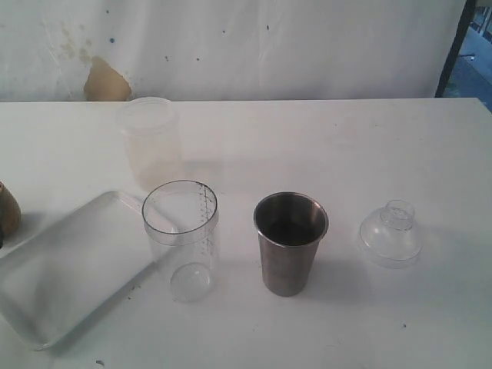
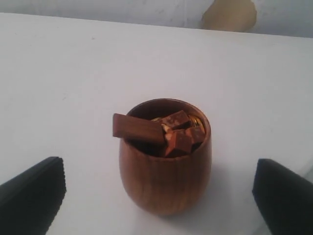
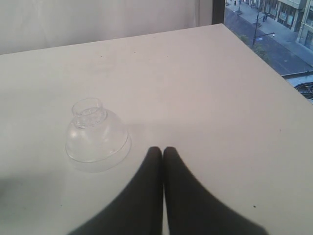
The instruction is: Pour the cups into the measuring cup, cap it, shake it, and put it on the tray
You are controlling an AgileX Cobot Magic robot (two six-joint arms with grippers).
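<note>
The brown wood-grain cup [image 2: 165,166] stands upright on the white table, filled with brown chocolate-like pieces [image 2: 161,129]; only its edge [image 1: 8,209] shows at the far left of the exterior view. My left gripper [image 2: 157,169] is open, one finger on each side of the cup and apart from it. The clear measuring cup [image 1: 183,238] stands beside the tray [image 1: 61,277], with the steel tumbler [image 1: 290,244] to its right. My right gripper [image 3: 163,150] is shut and empty, close to the clear dome cap [image 3: 95,138]. Neither arm shows in the exterior view.
A frosted translucent container [image 1: 150,142] stands behind the measuring cup. The dome cap [image 1: 390,234] lies right of the tumbler. The table's edge [image 3: 264,58] runs close by in the right wrist view.
</note>
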